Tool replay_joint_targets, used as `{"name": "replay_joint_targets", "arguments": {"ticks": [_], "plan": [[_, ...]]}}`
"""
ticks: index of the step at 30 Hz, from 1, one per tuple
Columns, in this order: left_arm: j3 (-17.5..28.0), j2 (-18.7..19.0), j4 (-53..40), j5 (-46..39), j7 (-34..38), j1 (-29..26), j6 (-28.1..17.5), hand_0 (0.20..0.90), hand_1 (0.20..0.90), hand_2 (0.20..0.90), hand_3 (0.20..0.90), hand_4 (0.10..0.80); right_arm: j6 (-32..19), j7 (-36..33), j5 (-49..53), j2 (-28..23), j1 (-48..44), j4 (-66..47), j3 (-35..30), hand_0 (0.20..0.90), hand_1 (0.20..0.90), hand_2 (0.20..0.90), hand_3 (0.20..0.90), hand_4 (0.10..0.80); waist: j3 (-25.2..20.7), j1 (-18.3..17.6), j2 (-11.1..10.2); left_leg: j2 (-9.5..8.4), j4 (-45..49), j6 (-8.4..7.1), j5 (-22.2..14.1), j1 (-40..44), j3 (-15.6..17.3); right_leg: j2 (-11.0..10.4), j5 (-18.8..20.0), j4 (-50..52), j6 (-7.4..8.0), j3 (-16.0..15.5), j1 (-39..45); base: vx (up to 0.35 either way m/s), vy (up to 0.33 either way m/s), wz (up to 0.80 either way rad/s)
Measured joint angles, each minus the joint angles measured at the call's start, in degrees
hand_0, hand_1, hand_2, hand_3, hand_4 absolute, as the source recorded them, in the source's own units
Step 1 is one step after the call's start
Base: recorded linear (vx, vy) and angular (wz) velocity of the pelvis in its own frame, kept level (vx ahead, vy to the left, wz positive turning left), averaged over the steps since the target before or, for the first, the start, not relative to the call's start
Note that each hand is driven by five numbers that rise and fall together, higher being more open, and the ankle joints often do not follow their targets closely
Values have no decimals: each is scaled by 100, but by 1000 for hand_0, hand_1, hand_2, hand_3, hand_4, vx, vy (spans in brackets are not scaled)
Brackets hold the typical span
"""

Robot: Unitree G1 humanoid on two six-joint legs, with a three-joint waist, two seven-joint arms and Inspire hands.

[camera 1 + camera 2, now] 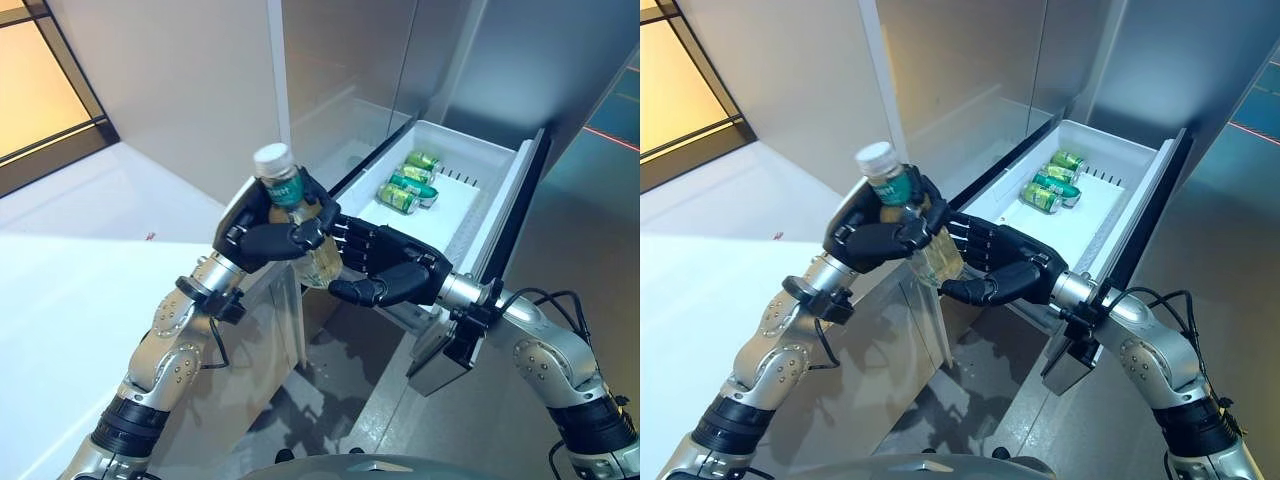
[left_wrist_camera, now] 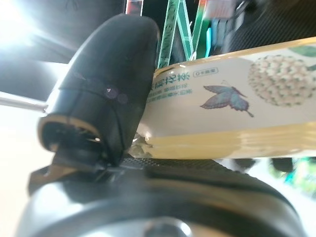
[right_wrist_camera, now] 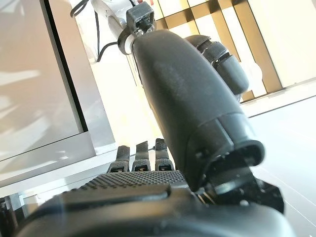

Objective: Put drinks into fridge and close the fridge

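A bottle with a white cap, a green label and pale yellow drink is held upright in my left hand, whose fingers and thumb curl round its middle. It also shows in the left wrist view, lying against the thumb. My right hand is open just right of the bottle, fingers stretched towards its lower part and thumb below; it also shows in the right wrist view. Both hands are in front of the open white fridge drawer, where green cans lie.
The drawer's dark front panel runs behind my right wrist. A white counter lies on the left. Steel fridge walls rise behind the drawer. A grey floor lies below the hands.
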Motion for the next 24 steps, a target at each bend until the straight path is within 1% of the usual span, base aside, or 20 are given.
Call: {"name": "replay_joint_targets", "arguments": {"ticks": [2,4,6,10,14,17,22,23,24], "plan": [[-170,61,19,103,76,-78,3,300,300,300,200,100,149,-17,25,-63,-73,-6,32,900,900,900,900,800,4,-9,3,5,0,0,0,18,37,4,0,0,0,57,-1,-29,6,-11],[-375,128,55,364,256,-260,3,300,300,300,200,100,265,-25,30,-321,-160,-6,205,900,900,900,900,800,10,-36,10,9,-1,1,-3,42,56,6,3,0,4,74,10,-21,6,-10],[-535,208,102,548,336,-419,2,300,300,300,200,100,312,-40,29,-463,-223,-5,279,900,900,900,900,800,12,-66,12,12,-2,1,-3,45,59,8,11,0,7,85,8,-13,-2,-4],[-752,222,103,990,431,-568,1,300,300,300,200,100,381,-125,25,-629,-291,-2,398,900,900,900,900,800,12,-120,12,11,-1,2,-3,55,61,11,14,0,7,95,14,0,0,0],[-912,245,104,1350,488,-658,-14,300,300,300,200,100,490,-162,-33,-659,-343,13,457,900,900,900,900,800,11,-119,12,11,0,2,-3,57,60,33,14,0,6,94,13,0,0,0],[-1036,281,253,1360,531,-751,-48,300,300,300,200,100,606,-245,-41,-694,-488,88,604,900,900,900,900,800,11,-122,12,11,0,2,-3,68,63,35,14,0,7,94,16,0,0,0],[-1128,223,447,1330,489,-775,-56,300,300,300,200,100,779,-423,-46,-667,-551,133,732,900,900,900,900,800,10,-110,11,13,0,2,-4,69,64,37,15,0,6,94,9,0,0,0],[-1130,216,505,1320,466,-775,-77,300,300,300,200,100,779,-495,-41,-660,-551,133,777,836,836,836,826,726,10,-108,11,13,0,2,-4,69,65,36,15,0,6,94,9,0,0,0],[-1150,195,570,1272,444,-775,-91,300,300,300,200,100,779,-588,-14,-640,-552,154,832,300,300,300,200,100,10,-110,10,13,0,2,-4,69,65,37,15,0,6,94,10,0,0,0]]}}
